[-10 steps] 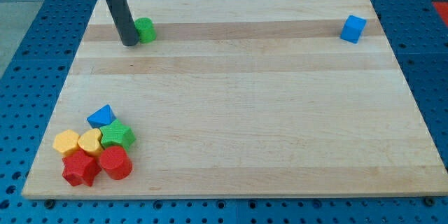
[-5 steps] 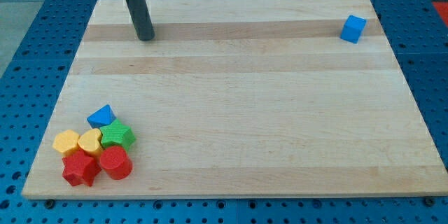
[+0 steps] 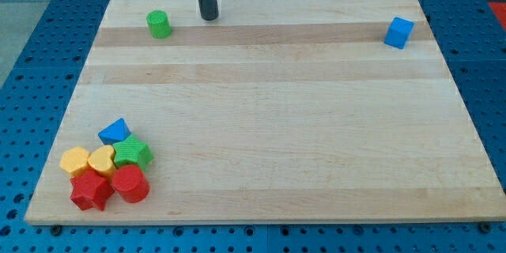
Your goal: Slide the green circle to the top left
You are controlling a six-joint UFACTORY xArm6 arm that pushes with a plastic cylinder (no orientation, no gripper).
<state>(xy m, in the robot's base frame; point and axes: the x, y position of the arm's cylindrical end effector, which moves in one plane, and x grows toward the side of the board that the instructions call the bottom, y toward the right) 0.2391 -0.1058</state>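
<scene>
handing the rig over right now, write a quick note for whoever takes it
Tip: my tip is on the board near the top edge, to the right of the green circle, with a clear gap, not touching it.
Things: the green circle stands near the board's top left corner. A blue cube is at top right. The other blocks sit clustered at bottom left, well away.
Done: the circle looks placed in the top left area.
Left: probably nothing; at most a small nudge left if the very corner is wanted.
</scene>
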